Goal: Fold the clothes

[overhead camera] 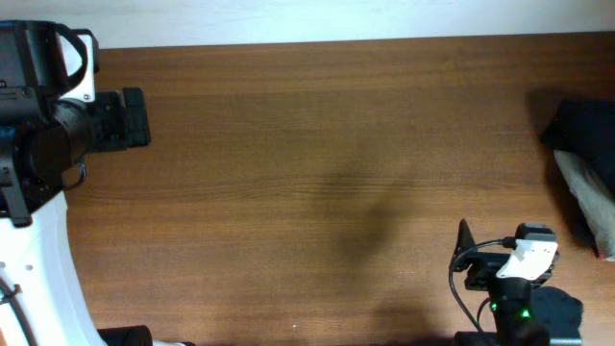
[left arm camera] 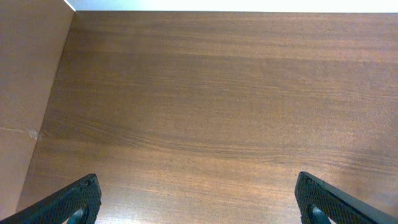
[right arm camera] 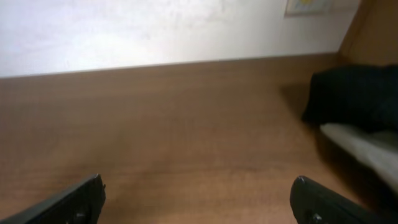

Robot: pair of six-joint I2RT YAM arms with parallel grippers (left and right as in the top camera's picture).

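The black garment [overhead camera: 586,130] lies bunched at the table's far right edge, partly cut off by the frame. A light grey fabric strip [overhead camera: 583,183] lies along its near side; I cannot tell whether it is lining or a separate cloth. The right wrist view shows the garment [right arm camera: 354,93] and the grey strip [right arm camera: 367,142] at the right. My left gripper [overhead camera: 135,117] is open and empty at the far left, over bare table [left arm camera: 198,186]. My right gripper [overhead camera: 465,252] is open and empty at the front right [right arm camera: 198,186], left of the garment and apart from it.
The wooden table [overhead camera: 307,173] runs to a white wall at the back [right arm camera: 155,31]. A brown side panel [left arm camera: 25,93] stands left of the left gripper. The right arm's cables and base [overhead camera: 519,288] sit at the front right edge.
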